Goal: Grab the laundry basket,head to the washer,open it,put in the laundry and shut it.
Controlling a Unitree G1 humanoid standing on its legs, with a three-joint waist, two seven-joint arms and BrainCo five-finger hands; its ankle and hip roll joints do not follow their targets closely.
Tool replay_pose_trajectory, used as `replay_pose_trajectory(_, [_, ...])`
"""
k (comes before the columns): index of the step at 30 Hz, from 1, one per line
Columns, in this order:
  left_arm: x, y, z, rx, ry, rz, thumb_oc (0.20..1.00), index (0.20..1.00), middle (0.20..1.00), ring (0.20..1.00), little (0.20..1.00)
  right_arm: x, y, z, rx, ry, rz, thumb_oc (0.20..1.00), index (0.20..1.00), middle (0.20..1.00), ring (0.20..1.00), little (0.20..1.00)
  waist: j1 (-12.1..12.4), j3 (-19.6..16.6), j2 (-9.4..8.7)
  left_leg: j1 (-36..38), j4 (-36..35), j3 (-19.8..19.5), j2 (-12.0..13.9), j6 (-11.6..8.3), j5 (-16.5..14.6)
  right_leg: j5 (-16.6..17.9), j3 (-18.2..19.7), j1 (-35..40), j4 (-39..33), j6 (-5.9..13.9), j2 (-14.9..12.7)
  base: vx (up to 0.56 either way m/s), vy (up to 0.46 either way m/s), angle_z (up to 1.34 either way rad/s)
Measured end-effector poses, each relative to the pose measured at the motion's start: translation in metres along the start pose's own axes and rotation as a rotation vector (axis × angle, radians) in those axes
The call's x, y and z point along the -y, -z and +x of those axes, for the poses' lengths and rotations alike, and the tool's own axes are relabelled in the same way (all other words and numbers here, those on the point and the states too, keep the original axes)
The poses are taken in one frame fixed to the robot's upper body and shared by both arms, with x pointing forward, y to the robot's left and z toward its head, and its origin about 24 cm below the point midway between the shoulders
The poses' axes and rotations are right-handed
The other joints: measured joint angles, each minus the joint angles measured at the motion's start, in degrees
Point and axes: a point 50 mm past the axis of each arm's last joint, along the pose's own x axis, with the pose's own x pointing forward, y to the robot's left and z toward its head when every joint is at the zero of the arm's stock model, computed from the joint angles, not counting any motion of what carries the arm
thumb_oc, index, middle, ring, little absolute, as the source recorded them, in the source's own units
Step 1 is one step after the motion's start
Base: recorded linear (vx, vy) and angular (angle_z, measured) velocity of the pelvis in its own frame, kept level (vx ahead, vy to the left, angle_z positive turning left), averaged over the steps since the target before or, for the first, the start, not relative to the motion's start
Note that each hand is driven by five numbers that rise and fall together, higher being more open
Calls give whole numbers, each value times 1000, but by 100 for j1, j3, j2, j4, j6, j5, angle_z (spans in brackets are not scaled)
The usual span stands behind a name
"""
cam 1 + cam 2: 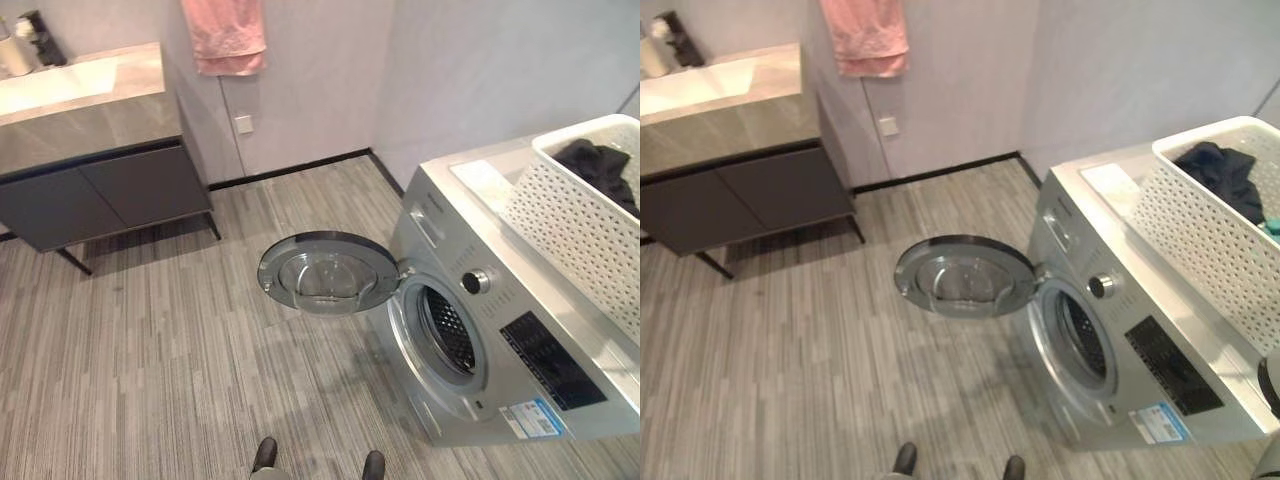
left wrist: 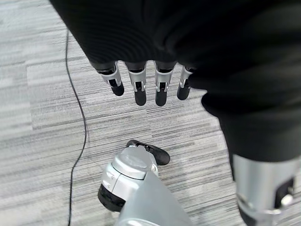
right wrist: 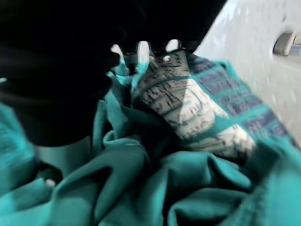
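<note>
Right wrist view has the right hand (image 3: 141, 52) buried in teal patterned laundry (image 3: 188, 141), grasp unreadable. White perforated plastic basket (image 1: 585, 215) sits atop the silver washer (image 1: 500, 350), round door (image 1: 328, 272) open. Left hand (image 2: 141, 84) hangs relaxed above the floor.

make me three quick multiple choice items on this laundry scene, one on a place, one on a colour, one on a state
1. Where is the basket?
A. on the floor
B. on top of the washer
C. on the cabinet

2. What colour is the towel hanging on the wall?
A. pink
B. blue
C. white

3. How is the washer door?
A. shut
B. swung open
C. taken off

Answers: 1 B, the basket rests on the washer's top. 2 A, the towel is pink. 3 B, the round door hangs out on its hinge, baring the drum.
</note>
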Motion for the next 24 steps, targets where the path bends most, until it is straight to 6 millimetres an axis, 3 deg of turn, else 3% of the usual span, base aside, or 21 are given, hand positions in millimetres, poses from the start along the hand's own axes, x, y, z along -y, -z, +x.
replay_pose_trajectory(2, [-1, 4, -1, -4, 1, -3, 1000, 1000, 1000, 1000, 1000, -2, 4, 0, -11, -18, -10, 1000, 1000, 1000, 1000, 1000, -3, -4, 15, -89, 0, -22, 30, -1, -5, 0, -15, -44, 2, -3, 32, 1, -36, 6])
replay_pose_trajectory(5, [3, 5, -3, 20, 34, -26, 1000, 1000, 1000, 1000, 1000, 4, 26, -2, -62, -36, -17, 1000, 1000, 1000, 1000, 1000, 113, 6, 85, -297, 17, -72, 80, 18, -7, -5, -39, -286, 88, -82, 98, -37, -21, 4])
replay_pose_trajectory(6, [7, 3, -3, 33, 52, -30, 1000, 1000, 1000, 1000, 1000, 14, 31, -6, -66, -23, -7, 416, 416, 416, 416, 416, 128, 28, 156, -379, 29, -83, 83, 3, 56, -89, -50, -447, 267, -97, 90, 0, 0, 0])
replay_pose_trajectory(7, [7, 4, -3, 32, 53, -30, 1000, 1000, 1000, 1000, 1000, 15, 30, -6, -61, -27, -5, 200, 200, 200, 200, 200, 123, 29, 159, -387, 69, -55, 73, 0, 60, -112, -39, -457, 291, -91, 63, 0, 0, 0])
replay_pose_trajectory(16, [11, -5, -1, 55, 60, -28, 1000, 1000, 1000, 1000, 1000, 33, 16, -11, -21, 113, 27, 200, 200, 200, 200, 200, 120, 35, 309, -349, 87, -60, 43, -21, 77, -64, -49, -363, 221, -65, 38, 10, 8, 1])
replay_pose_trajectory(20, [15, -10, 1, 64, 62, -27, 1000, 1000, 1000, 1000, 1000, 47, 6, -16, 25, 211, 78, 200, 200, 200, 200, 200, 100, 69, 292, -225, 5, -58, 11, -55, 154, 74, -99, -141, -4, -59, 16, 34, 49, 6])
replay_pose_trajectory(24, [23, -23, 2, 120, 64, -30, 1000, 1000, 1000, 1000, 1000, 64, 1, -23, 79, 364, 263, 200, 200, 200, 200, 200, 83, 111, 153, -48, -5, -90, -56, -43, 142, 40, -199, 113, -48, -9, -53, 41, 40, 12])
